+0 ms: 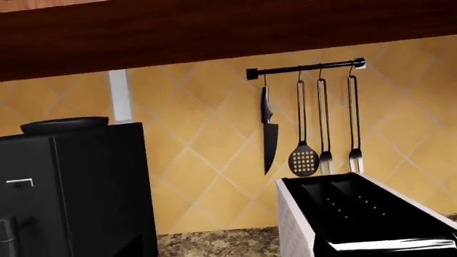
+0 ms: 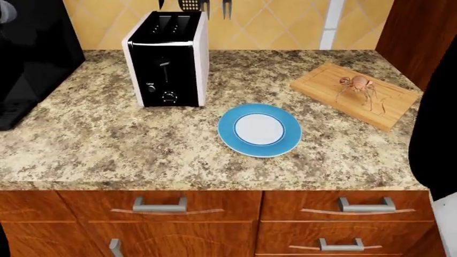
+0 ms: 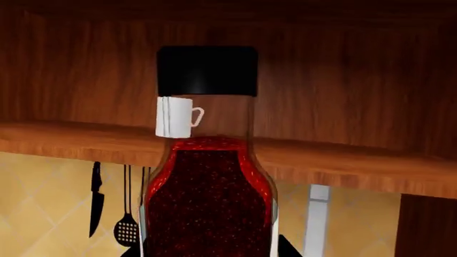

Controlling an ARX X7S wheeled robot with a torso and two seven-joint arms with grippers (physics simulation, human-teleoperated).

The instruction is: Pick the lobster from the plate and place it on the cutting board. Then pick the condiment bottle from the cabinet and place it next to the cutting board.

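Note:
The pinkish-orange lobster (image 2: 359, 85) lies on the tan cutting board (image 2: 325, 85) at the counter's back right. The blue-rimmed plate (image 2: 230, 140) sits bare in the middle of the counter, left of the board. The condiment bottle (image 3: 207, 203), dark red with a black cap, fills the right wrist view, upright in front of the wooden cabinet (image 3: 357, 80). My right gripper (image 3: 211, 252) is shut on its lower body; only dark finger edges show on both sides. In the head view my right arm (image 2: 435, 134) shows at the right edge. My left gripper's finger tips show in the left wrist view.
A black-and-white toaster (image 2: 168, 59) stands at the back left of the plate, with a black appliance (image 2: 29, 53) further left. A knife and utensils hang on a wall rail (image 1: 303, 68). A small white mug (image 3: 175, 116) shows behind the bottle's neck. Drawers (image 2: 160, 206) run below the counter.

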